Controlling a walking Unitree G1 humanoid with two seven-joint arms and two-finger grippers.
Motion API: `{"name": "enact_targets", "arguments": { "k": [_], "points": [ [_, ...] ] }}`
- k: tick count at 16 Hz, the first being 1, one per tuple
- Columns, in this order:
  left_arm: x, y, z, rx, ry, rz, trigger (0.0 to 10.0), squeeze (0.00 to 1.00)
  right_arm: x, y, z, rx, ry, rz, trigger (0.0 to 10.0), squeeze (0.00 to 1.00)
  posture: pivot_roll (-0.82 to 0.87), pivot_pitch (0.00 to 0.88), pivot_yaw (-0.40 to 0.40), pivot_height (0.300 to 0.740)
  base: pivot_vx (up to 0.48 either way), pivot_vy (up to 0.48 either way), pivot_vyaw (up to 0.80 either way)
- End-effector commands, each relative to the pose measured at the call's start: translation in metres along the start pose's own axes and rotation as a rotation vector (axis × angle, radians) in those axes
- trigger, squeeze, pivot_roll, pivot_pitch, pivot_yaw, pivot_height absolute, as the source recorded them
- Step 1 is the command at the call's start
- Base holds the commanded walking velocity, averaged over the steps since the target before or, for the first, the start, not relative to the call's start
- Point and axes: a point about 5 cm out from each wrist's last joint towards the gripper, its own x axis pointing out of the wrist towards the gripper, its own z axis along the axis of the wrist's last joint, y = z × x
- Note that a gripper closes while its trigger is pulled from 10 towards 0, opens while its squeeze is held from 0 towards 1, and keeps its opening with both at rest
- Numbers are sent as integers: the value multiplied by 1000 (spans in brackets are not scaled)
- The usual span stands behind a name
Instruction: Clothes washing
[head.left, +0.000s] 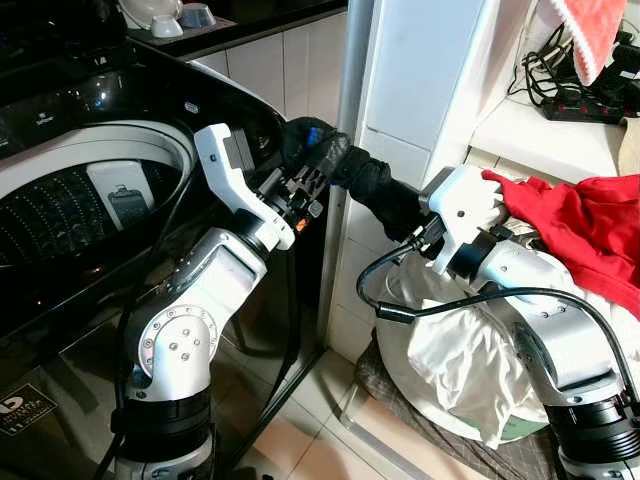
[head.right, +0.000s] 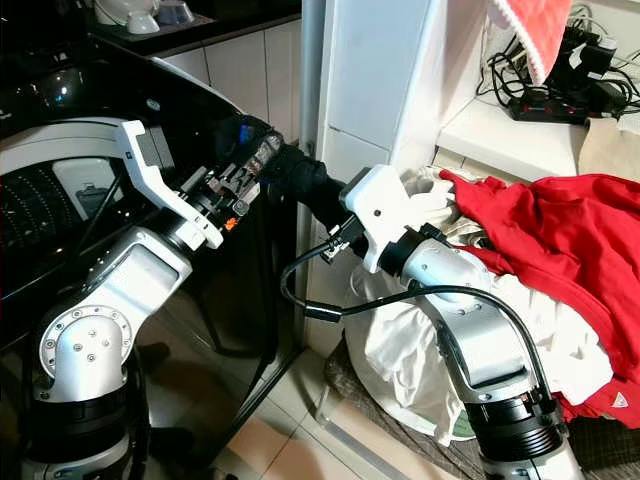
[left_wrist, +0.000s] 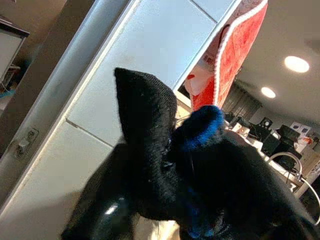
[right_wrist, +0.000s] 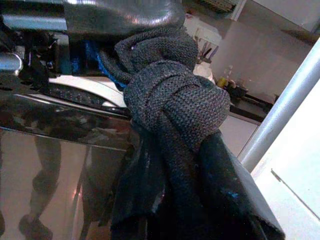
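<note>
A dark knitted garment (head.left: 352, 172) with blue patches hangs stretched between my two grippers, beside the right edge of the black top-loading washer (head.left: 150, 90). My left gripper (head.left: 300, 190) is shut on the garment's end by the washer's corner. My right gripper (head.left: 415, 228) is shut on the other end, close to the laundry pile. In the left wrist view, black cloth (left_wrist: 165, 175) covers the fingers. The right wrist view has a knot of grey knit (right_wrist: 170, 100) bunched over the fingers. The washer's drum (head.left: 60, 200) stands open at the left.
A pile of laundry sits at the right, a red garment (head.left: 580, 220) lying over white ones (head.left: 450, 350). A white tiled column (head.left: 420, 70) and a metal pole (head.left: 350, 60) stand between washer and pile. A power strip (head.left: 580, 100) lies on the shelf behind.
</note>
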Motion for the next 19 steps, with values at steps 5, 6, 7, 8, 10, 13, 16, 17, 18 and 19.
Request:
{"name": "enact_targets", "arguments": {
  "k": [5,6,7,8,10,13,16,17,18,19],
  "points": [
    [-1,-4,0,-10,10,-41,0,0,0,-3,4,-27,-22,-6,0,0,-11,0,-17,740,0,0,0],
    [-1,-4,0,-10,8,-40,0,0,0,-3,4,-28,-21,-7,0,0,-11,0,-17,740,0,0,0],
    [-1,-3,1,-9,5,-38,0,0,0,-3,4,-29,-23,-10,0,0,-10,0,-18,740,0,0,0],
    [-1,-2,1,-8,4,-36,0,0,1,-4,4,-28,-24,-11,78,0,-10,0,-18,740,0,0,0],
    [-1,0,3,-1,-2,-25,0,0,1,-4,4,-27,-26,-13,8510,0,-7,0,-17,740,0,0,0],
    [0,5,6,9,-16,7,0,0,2,-5,5,-30,-28,-19,10000,0,-5,0,-17,740,0,0,0],
    [1,11,11,19,-34,37,0,0,3,-4,5,-13,-33,-7,10000,1000,-4,0,-14,740,0,0,0],
    [1,12,13,24,-40,42,0,0,3,-3,5,-6,-34,0,10000,1000,-4,0,-14,740,0,0,0],
    [2,15,17,33,-51,52,0,0,3,-3,5,-2,-37,6,10000,1000,-4,0,-11,740,0,0,0],
    [4,20,24,64,-69,74,0,0,3,-2,6,-3,-35,11,10000,1000,-4,0,-11,740,0,0,0]
  ]
}}
